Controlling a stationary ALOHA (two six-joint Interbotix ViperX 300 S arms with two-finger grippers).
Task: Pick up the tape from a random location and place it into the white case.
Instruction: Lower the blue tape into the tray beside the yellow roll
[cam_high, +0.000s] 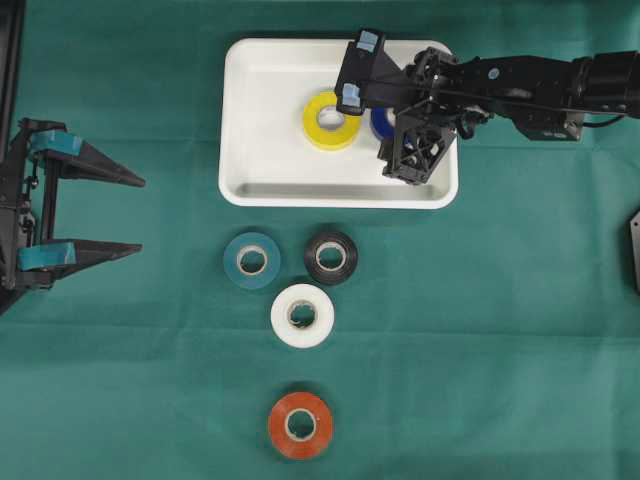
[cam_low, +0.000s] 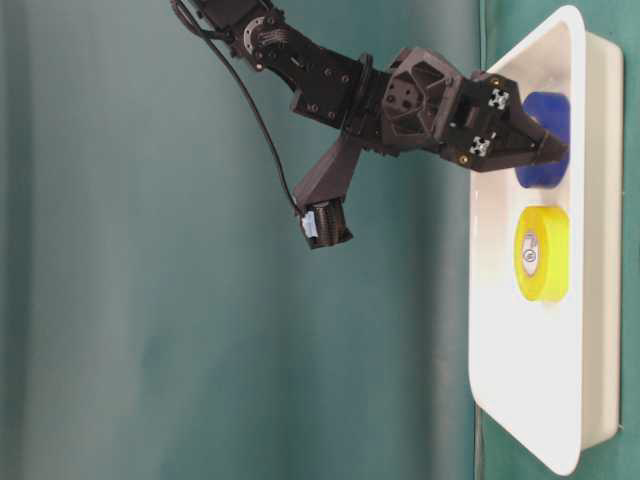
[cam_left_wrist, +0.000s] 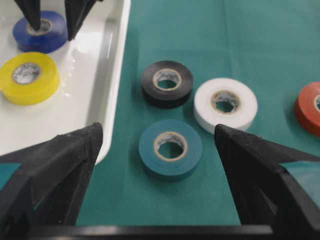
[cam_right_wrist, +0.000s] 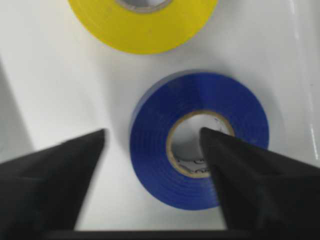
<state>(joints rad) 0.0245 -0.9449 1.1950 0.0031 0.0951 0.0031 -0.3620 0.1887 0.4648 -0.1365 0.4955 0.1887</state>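
From overhead, we see our right gripper (cam_high: 385, 135) over the white case (cam_high: 262, 120), its arm hiding most of the blue roll (cam_high: 380, 124), which sits just beside the yellow roll (cam_high: 330, 120) inside the case. The left gripper (cam_high: 100, 212) waits spread open, well apart from the case. Teal (cam_high: 252, 260), black (cam_high: 331, 257), white (cam_high: 303, 315) and red (cam_high: 300, 425) rolls lie outside the case.

At table level, the fingertips sit at the blue roll's (cam_low: 545, 138) upper face, and contact is unclear.

Our left wrist view adds what others hide: one fingertip (cam_left_wrist: 34, 17) dips toward the blue roll's core, the other outside its wall.

Our right wrist view shows the jaws parted, straddling the wall of the blue roll (cam_right_wrist: 200, 142), which lies flat on the case floor, released. We judge a straight lift best, so neither finger drags the roll.
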